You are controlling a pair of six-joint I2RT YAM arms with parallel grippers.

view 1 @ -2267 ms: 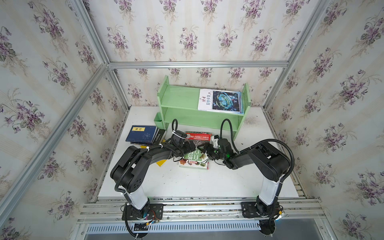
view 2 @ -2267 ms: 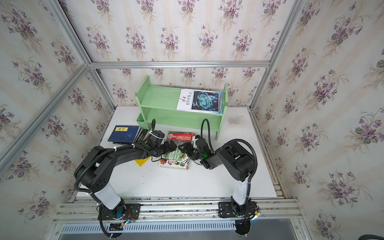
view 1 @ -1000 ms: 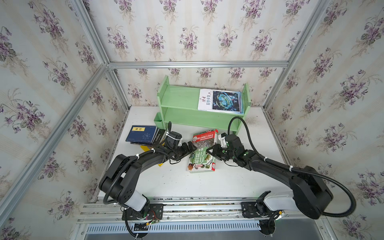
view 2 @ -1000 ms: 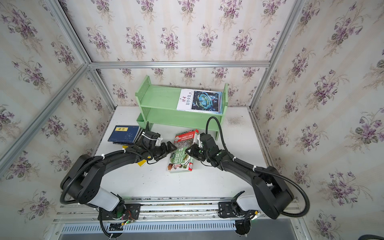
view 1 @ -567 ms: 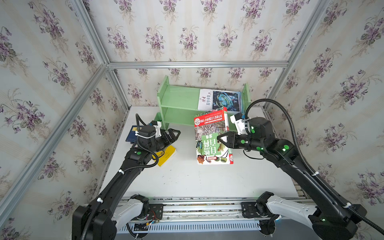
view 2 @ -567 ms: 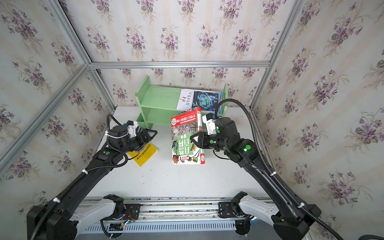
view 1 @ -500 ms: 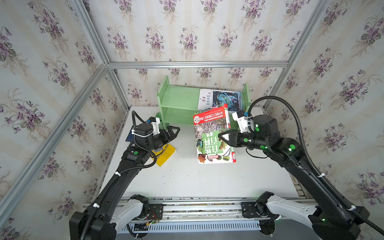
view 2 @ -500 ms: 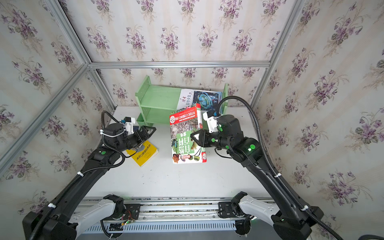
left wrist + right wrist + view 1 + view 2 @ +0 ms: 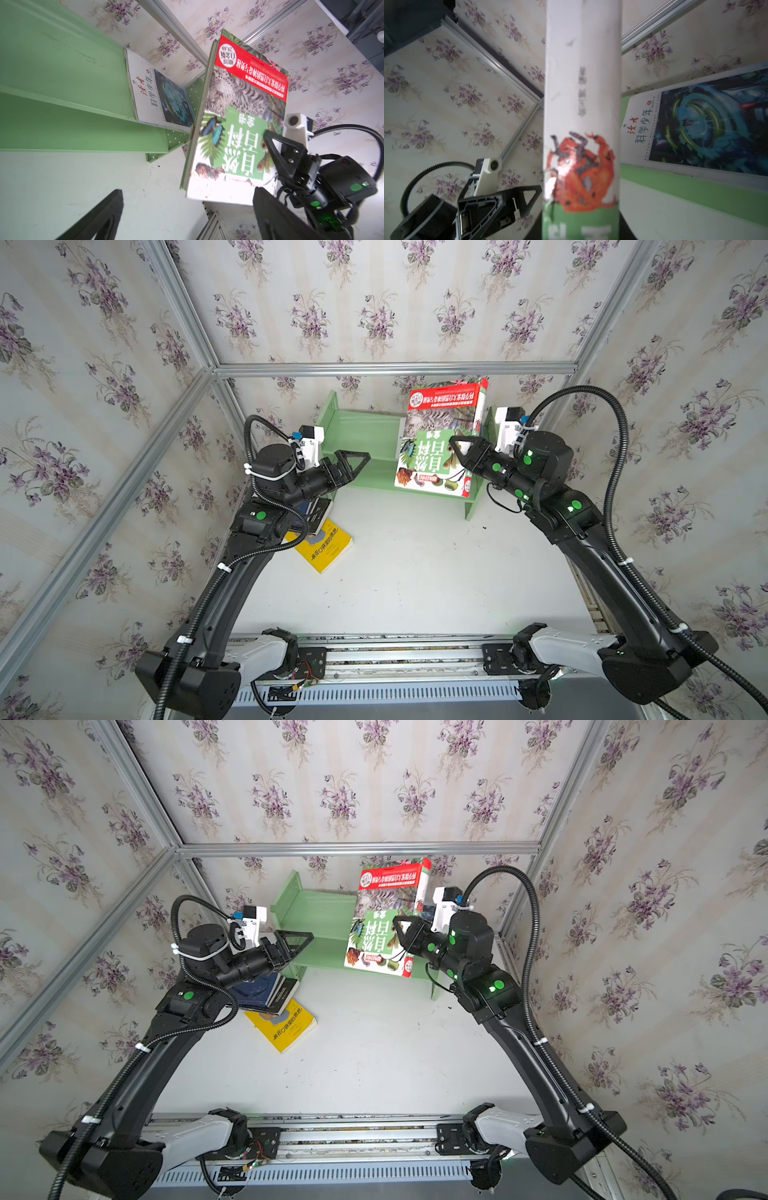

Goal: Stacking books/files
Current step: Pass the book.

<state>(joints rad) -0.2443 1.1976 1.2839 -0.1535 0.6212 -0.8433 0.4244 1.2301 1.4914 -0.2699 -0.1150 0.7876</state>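
Bright, even light fills both top views, only faint shadows on the tabletop [image 9: 415, 572]. In the dimmer right wrist view the book [image 9: 581, 104] looms close and blurred, glare on its spine.

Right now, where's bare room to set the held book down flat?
Free: shelf top, left of the blue-swirl magazine; table middle, from the yellow book across to the right arm. Crowded: left edge, where navy books and the yellow book overlap under the left arm.
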